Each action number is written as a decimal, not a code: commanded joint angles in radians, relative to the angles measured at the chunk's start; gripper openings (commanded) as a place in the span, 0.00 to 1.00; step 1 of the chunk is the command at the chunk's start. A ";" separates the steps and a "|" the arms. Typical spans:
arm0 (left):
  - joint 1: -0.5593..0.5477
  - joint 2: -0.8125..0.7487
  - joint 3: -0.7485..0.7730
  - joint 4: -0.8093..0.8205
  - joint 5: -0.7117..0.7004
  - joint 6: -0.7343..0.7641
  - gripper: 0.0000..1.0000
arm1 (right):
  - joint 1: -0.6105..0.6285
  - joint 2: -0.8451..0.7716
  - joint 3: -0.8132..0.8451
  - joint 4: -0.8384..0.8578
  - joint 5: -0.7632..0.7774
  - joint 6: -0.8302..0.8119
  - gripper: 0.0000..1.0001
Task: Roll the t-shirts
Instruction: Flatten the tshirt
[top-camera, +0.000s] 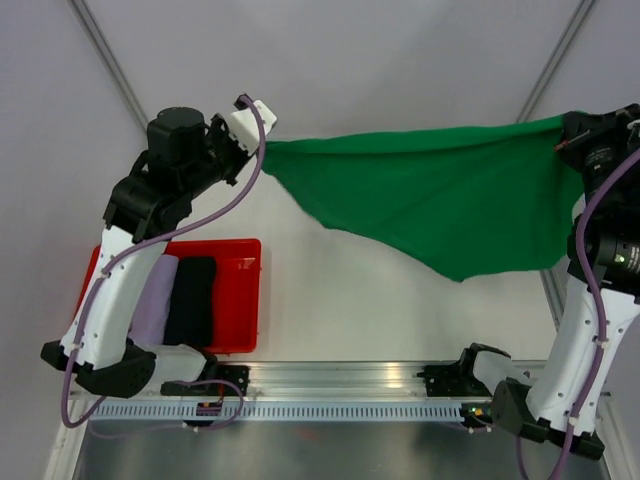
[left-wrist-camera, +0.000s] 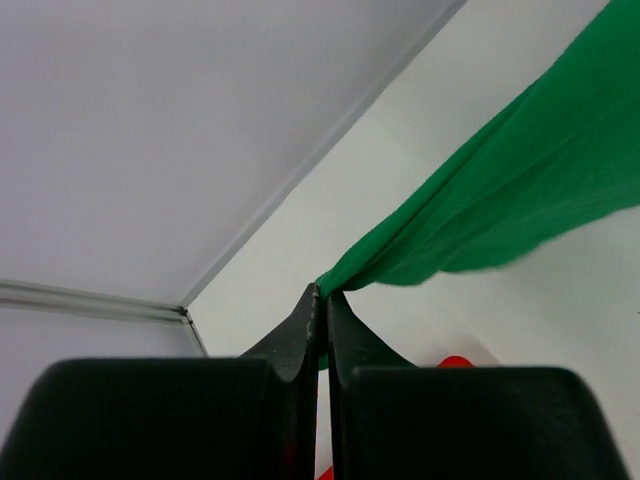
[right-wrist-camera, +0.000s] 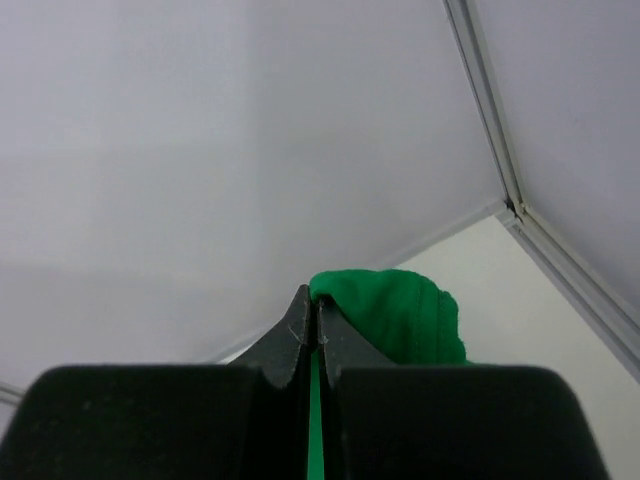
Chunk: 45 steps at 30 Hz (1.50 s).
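Note:
The bright green t-shirt (top-camera: 440, 195) hangs stretched in the air between my two grippers, sagging toward the table on its right half. My left gripper (top-camera: 262, 142) is shut on its left corner; in the left wrist view (left-wrist-camera: 322, 292) the cloth (left-wrist-camera: 500, 190) runs up and right from the fingertips. My right gripper (top-camera: 562, 135) is shut on the right corner; in the right wrist view (right-wrist-camera: 315, 300) a bunch of green cloth (right-wrist-camera: 395, 310) sits at the tips. A lavender t-shirt (top-camera: 155, 298) and a black t-shirt (top-camera: 192, 298) lie rolled in the tray. The pale pink one is out of view.
The shallow red tray (top-camera: 240, 295) sits at the near left beside the left arm's base. A metal rail (top-camera: 340, 395) runs along the near edge. White walls with grey frame bars (top-camera: 110, 70) enclose the table.

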 joint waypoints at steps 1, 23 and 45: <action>0.008 0.066 -0.011 0.005 -0.054 0.040 0.02 | -0.006 0.091 -0.061 0.012 -0.020 0.011 0.00; 0.199 0.609 0.547 0.341 -0.109 -0.052 0.02 | 0.045 0.612 0.238 0.351 -0.107 0.094 0.00; 0.154 0.298 -0.741 0.501 0.081 0.066 0.02 | 0.049 0.286 -1.119 0.410 0.054 0.183 0.00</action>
